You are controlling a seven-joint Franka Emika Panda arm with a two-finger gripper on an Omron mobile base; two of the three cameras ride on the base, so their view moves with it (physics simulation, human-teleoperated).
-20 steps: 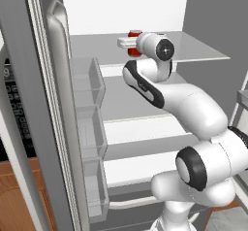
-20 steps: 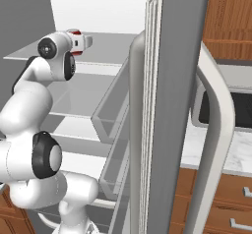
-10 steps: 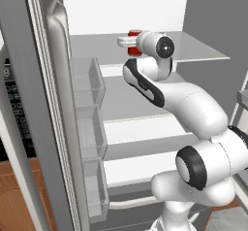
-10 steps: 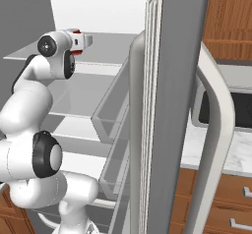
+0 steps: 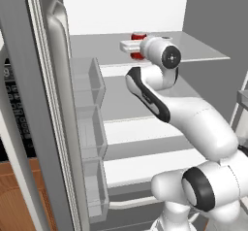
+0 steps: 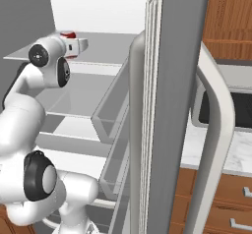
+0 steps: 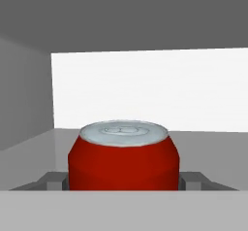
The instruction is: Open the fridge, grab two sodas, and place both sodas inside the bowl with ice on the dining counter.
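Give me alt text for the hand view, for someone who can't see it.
A red soda can with a silver top stands upright, close up, between the gripper's two fingers, one on each side of it. Behind it are the grey shelf and white back wall of the open fridge.

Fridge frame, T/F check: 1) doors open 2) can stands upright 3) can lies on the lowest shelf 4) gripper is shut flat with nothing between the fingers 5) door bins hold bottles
1) The fridge doors are open. True.
2) The can stands upright. True: its silver top faces up in the hand view.
3) The can lies on the lowest shelf. False: it is held just above the top shelf, level with the hand.
4) The gripper is shut flat with nothing between the fingers. False: a finger sits on each side of the can, holding it.
5) The door bins hold bottles. False: no bottles are in them.
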